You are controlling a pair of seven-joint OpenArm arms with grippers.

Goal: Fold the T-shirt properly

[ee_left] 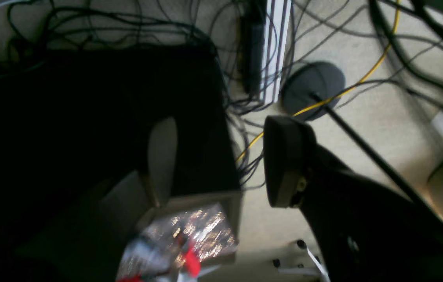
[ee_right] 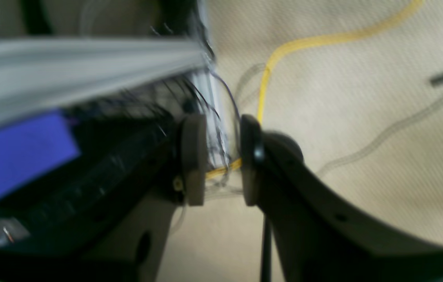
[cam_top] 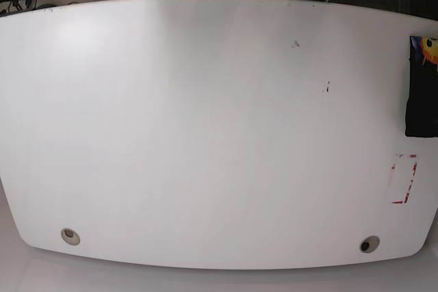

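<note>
Both arms are parked off the white table [cam_top: 205, 135], left gripper [ee_left: 221, 160] half open and right gripper [ee_right: 223, 160] slightly parted, neither holding anything, since the T-shirt [cam_top: 421, 100] already lies folded at the base view's right edge.

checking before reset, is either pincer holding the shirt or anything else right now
Nothing is held. The left pincer and right pincer are both open over the floor, and the shirt lies at the table edge.
</note>
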